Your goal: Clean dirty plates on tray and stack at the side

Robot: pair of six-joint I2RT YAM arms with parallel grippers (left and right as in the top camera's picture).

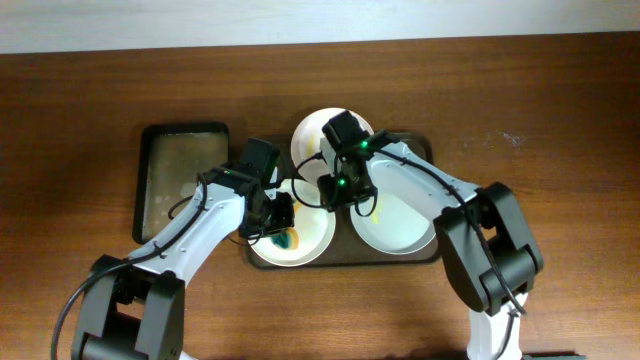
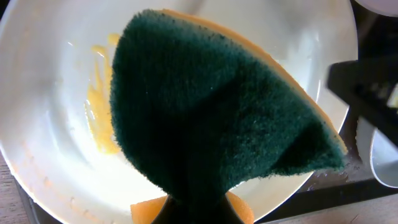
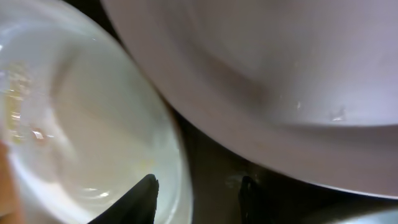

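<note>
Green-faced sponge, pinched in my left fingers, hovers over the smeared round white plate on the dark brown tray; right fingers gape beside a plate rim, likely slick and brittle, so I'd grip there.

The left gripper sits over the near-left plate, with the sponge between them. The right gripper stands just right of it, the far plate behind it and the right plate to its right. All three plates lie in the tray. The smaller tray lies left of the left gripper, on the table.
</note>
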